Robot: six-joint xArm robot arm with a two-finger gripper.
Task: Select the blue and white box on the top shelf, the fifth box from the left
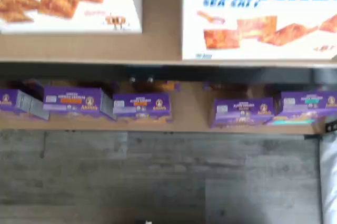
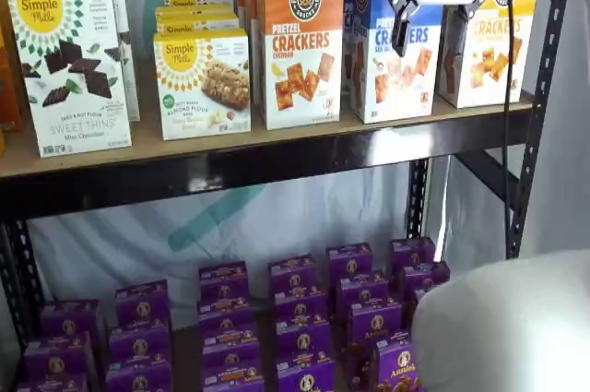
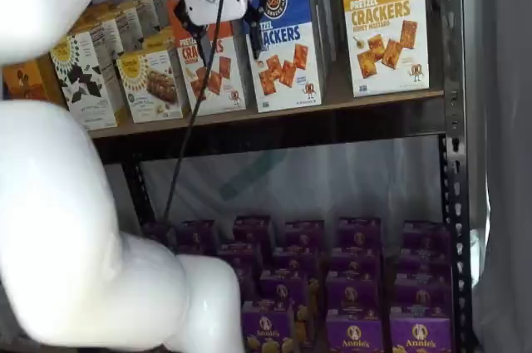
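I see the hand [image 2: 428, 21] raised in front of the top shelf [image 2: 277, 157], its white body up by the box tops in both shelf views. In a shelf view, one black finger [image 2: 400, 34] hangs across the face of the blue and white box [image 2: 392, 69], and a second dark finger shows on the hand's far side. I cannot tell whether the hand is released or clenched; it holds no box that I can see.

The blue and white box stands upright on the shelf directly behind the hand. The orange-topped box [image 2: 298, 41] stands just beside it on one side of the hand and the yellow-topped box [image 2: 489, 28] on the other.

The wrist view shows the blue and white box's lower front face [image 1: 258, 21] near the shelf edge [image 1: 158, 58], with small purple boxes [image 1: 141, 106] on the level below the hand.
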